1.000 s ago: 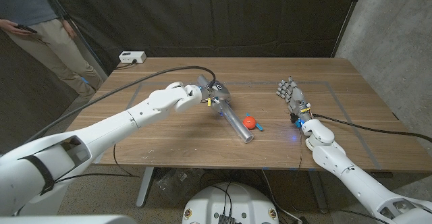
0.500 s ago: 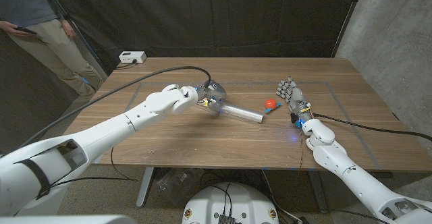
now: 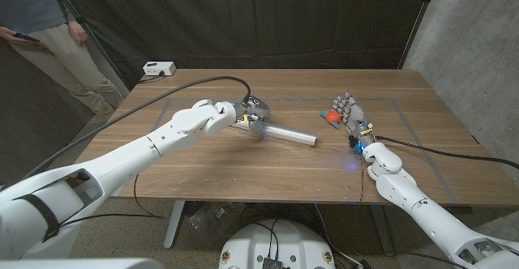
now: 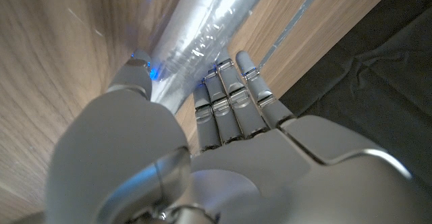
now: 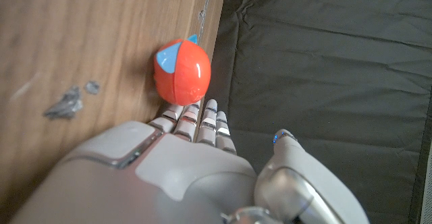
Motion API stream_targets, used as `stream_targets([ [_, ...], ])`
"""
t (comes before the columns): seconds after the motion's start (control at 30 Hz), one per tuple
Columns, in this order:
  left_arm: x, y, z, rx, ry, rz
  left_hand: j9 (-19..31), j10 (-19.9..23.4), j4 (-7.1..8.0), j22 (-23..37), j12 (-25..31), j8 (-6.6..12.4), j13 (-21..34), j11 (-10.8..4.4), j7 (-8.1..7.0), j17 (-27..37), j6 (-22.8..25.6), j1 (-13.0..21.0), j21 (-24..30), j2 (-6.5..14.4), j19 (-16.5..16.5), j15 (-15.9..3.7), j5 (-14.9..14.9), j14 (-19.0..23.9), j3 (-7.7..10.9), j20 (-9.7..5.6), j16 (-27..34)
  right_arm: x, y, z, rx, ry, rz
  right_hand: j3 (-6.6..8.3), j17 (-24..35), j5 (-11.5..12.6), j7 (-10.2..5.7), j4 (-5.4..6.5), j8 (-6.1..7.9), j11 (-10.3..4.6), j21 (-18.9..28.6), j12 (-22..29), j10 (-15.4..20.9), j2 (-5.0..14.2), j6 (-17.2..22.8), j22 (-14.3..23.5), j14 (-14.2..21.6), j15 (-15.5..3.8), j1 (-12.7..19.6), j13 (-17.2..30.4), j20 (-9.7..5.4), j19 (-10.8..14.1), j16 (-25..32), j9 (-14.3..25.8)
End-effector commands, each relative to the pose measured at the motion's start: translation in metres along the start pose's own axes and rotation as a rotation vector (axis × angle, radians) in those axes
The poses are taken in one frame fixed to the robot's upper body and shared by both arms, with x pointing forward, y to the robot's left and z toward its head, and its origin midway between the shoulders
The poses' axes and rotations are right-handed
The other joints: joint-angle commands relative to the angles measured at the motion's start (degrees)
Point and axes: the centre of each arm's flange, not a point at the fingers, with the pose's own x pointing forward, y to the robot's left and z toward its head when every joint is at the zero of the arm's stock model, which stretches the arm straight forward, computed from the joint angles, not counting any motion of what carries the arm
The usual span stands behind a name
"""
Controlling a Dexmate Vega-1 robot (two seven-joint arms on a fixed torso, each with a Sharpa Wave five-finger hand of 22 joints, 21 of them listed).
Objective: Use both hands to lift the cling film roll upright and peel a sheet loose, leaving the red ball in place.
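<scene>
The cling film roll (image 3: 288, 134) lies on its side on the wooden table (image 3: 243, 172), its free end pointing toward my right hand. My left hand (image 3: 247, 113) grips the roll's other end. In the left wrist view the left hand (image 4: 223, 136) has thumb and fingers wrapped on the shiny roll (image 4: 202, 28). The red ball (image 3: 332, 117), with blue marks, sits right beside my right hand (image 3: 351, 117), which stands with fingers up and apart, holding nothing. In the right wrist view the ball (image 5: 182, 71) lies at the fingertips of the right hand (image 5: 189, 163).
A white box (image 3: 159, 69) with a cable stands at the table's back left corner. A person (image 3: 49, 34) stands behind the table at the left, holding a dark phone. Pale tape lines (image 3: 405, 107) mark a rectangle on the tabletop.
The left hand has swung the roll's free end from the table's front round toward the right. The red ball has rolled back and right, up to the still right hand.
</scene>
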Motion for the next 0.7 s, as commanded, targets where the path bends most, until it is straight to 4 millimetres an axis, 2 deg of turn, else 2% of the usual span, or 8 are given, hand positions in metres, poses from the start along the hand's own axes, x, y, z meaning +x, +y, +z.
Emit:
stream_targets([
  [0.03, -0.006, 0.019, -0.012, -0.166, 0.005, 0.086, 0.3, 5.2, 1.98, 0.0, 0.6, 2.24, 0.6, -4.85, -0.49, 0.4, 7.2, 6.3, 0.5, 7.2, -0.2, -4.77, 0.1, 0.4, 1.6, 0.01, -0.2, -0.003, 0.0, 0.001, 0.001, -0.01, -0.004, 0.42, 0.2, -0.1, -0.29, 0.05, 0.08, -0.1, -0.2, -0.2, 0.4, -0.02, 0.3, 0.1, 0.3, -0.07, -0.3, 0.2, 0.0, 0.6, -0.1, 0.3],
  [0.33, -0.01, 0.023, -0.017, -0.258, 0.001, 0.119, 0.7, 5.0, 2.23, -0.1, 1.2, 2.61, 1.4, -4.63, -0.34, 1.0, 7.2, 6.4, 1.0, 7.2, -0.5, -4.71, 0.0, 0.4, 1.69, 0.11, -0.4, -0.003, 0.0, 0.001, 0.002, -0.013, -0.002, 0.44, 0.2, -0.1, -0.26, 0.03, 0.09, -0.12, -0.3, -0.2, 0.4, -0.02, 0.3, 0.1, 0.4, -0.08, -0.3, 0.2, -0.02, 0.7, -0.1, 0.3],
  [0.7, -0.016, 0.025, -0.028, -0.53, -0.021, 0.217, 1.2, 4.9, 2.46, -0.2, 1.9, 2.99, 2.3, -4.3, 0.1, 1.7, 7.0, 6.6, 1.7, 7.0, -0.8, -4.46, -0.2, 0.4, 1.83, 0.23, -0.8, -0.002, 0.001, 0.003, 0.0, -0.014, -0.003, 0.45, 0.2, -0.1, -0.2, 0.02, 0.1, -0.15, -0.5, -0.2, 0.5, -0.02, 0.3, 0.2, 0.4, -0.13, -0.3, 0.2, -0.01, 0.7, -0.1, 0.3],
])
